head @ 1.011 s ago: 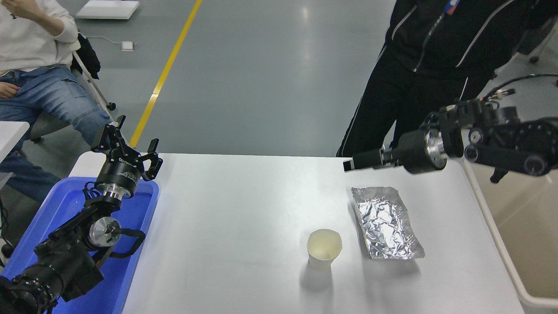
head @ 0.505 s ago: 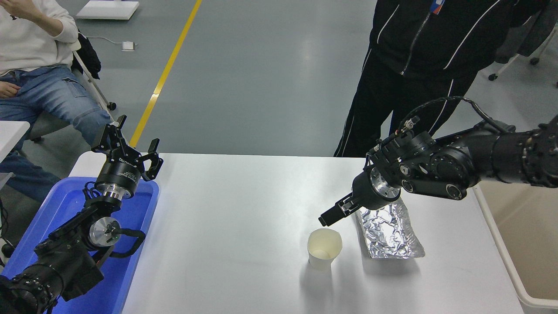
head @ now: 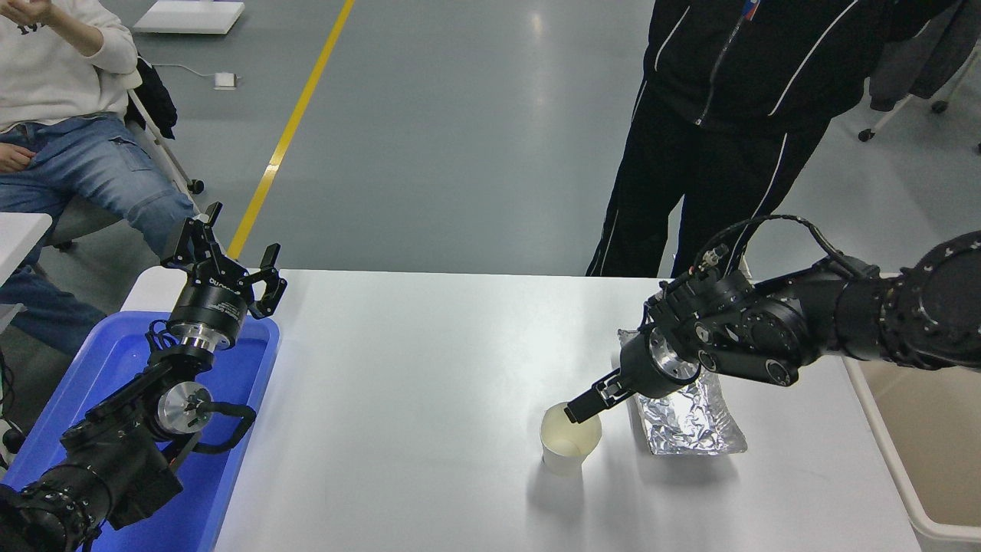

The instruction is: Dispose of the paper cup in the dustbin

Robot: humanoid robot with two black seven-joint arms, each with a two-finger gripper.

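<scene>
The white paper cup stands upright on the white table, right of centre near the front. My right gripper comes in from the right, slanting down and left, and its tip is at the far rim of the cup's mouth, seen edge-on. The beige dustbin stands off the table's right edge, partly hidden by my right arm. My left gripper is parked open and empty over the far end of the blue tray at the left.
A crinkled silver foil packet lies just right of the cup, partly under my right wrist. A blue tray sits at the table's left edge. A person in black stands at the far side; another sits at the upper left.
My right arm swung from the far right, left and down over the foil packet, until its tip reached the cup's rim. The cup and left arm have not moved.
</scene>
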